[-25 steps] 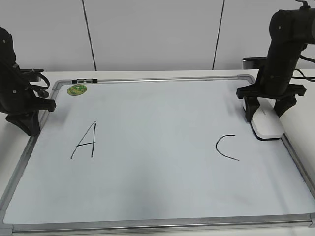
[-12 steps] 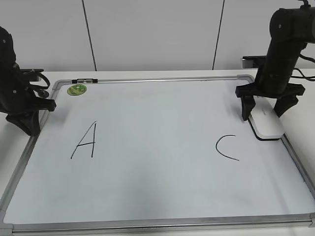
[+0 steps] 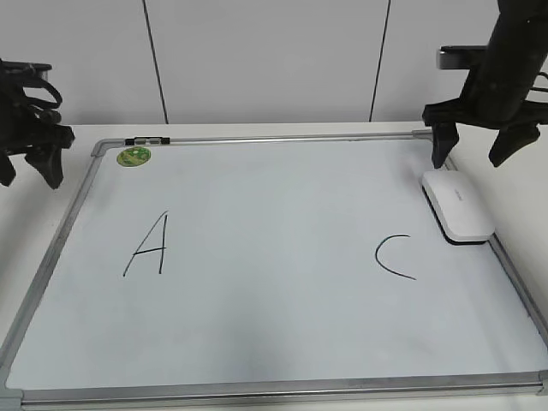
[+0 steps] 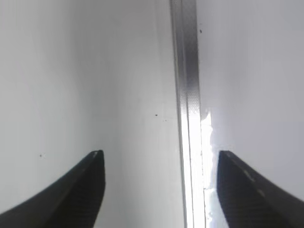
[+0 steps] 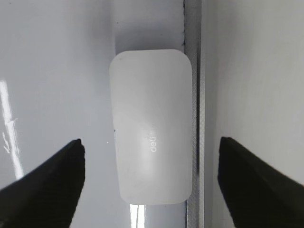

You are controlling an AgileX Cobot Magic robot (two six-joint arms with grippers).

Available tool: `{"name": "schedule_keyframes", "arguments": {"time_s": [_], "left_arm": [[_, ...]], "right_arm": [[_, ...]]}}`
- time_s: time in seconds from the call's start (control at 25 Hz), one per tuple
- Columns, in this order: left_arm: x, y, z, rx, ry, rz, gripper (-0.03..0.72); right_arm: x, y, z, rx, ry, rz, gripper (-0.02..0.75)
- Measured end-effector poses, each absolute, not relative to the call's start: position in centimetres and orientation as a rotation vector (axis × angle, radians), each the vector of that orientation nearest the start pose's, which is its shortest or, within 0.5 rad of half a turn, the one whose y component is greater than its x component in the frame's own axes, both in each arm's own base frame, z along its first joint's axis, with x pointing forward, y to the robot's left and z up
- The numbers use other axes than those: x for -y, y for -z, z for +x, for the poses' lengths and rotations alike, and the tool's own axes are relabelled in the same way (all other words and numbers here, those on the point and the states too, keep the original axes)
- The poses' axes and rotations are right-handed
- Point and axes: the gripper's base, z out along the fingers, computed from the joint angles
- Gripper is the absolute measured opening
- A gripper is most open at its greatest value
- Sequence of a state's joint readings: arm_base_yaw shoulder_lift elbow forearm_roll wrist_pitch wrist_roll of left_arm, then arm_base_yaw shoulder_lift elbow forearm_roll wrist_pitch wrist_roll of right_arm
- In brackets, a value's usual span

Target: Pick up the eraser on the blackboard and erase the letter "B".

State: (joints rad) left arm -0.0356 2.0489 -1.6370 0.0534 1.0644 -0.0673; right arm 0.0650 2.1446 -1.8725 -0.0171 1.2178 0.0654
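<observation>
The white eraser (image 3: pixel 457 205) lies flat at the right edge of the blackboard (image 3: pixel 274 180), just above the black "C" (image 3: pixel 392 256); it also shows in the right wrist view (image 5: pixel 152 137). My right gripper (image 3: pixel 476 154) hangs open and empty above the eraser, apart from it, its fingers (image 5: pixel 152 156) wide on either side. My left gripper (image 3: pixel 27 167) is open and empty above the board's left frame (image 4: pixel 187 118), with its fingers (image 4: pixel 159 159) spread over it. No letter "B" shows on the board between the black "A" (image 3: pixel 148 246) and the "C".
A small round green magnet (image 3: pixel 134 156) sits at the board's top-left corner, next to a black-and-silver clip (image 3: pixel 147 140) on the top frame. The board lies on a white table before a white panelled wall.
The right gripper has risen off the eraser, which stays lying on the board. The left gripper has also lifted up from the board's left edge.
</observation>
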Motion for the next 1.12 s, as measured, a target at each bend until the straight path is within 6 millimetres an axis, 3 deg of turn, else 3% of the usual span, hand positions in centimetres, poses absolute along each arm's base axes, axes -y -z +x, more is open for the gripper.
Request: {"name": "schedule_keyframes", "arguments": {"time_s": [0.2,0.32,0.48,0.56,0.72,0.76,1.12], "left_arm": [[1.1,-22.3,41.4,-3.001,-0.064,-0.028,0.564],[1.1,-23.9,40.6,-2.998,-0.064,-0.031,0.559],[1.0,-28.3,38.6,-2.896,-0.054,-0.049,0.558],[0.9,-30.3,36.7,-2.841,-0.046,-0.064,0.557],[0.7,-31.7,31.7,-2.765,-0.032,-0.085,0.554],[0.7,-31.7,30.6,-2.753,-0.03,-0.089,0.553],[0.1,-32.4,19.6,-2.575,-0.044,-0.077,0.551]], "right_arm": [[-2.9,-24.3,44.1,-2.946,-0.033,0.02,0.608],[-2.9,-26.1,42.4,-2.931,-0.053,0.025,0.562],[-2.7,-29.6,39.3,-2.874,-0.062,0.052,0.542],[-2.7,-31.0,37.6,-2.852,-0.078,0.068,0.539],[-2.5,-32.8,33.4,-2.795,-0.11,0.114,0.536],[-2.5,-32.8,33.4,-2.795,-0.11,0.114,0.536],[-2.3,-31.4,23.9,-2.663,-0.188,0.151,0.536]]}}
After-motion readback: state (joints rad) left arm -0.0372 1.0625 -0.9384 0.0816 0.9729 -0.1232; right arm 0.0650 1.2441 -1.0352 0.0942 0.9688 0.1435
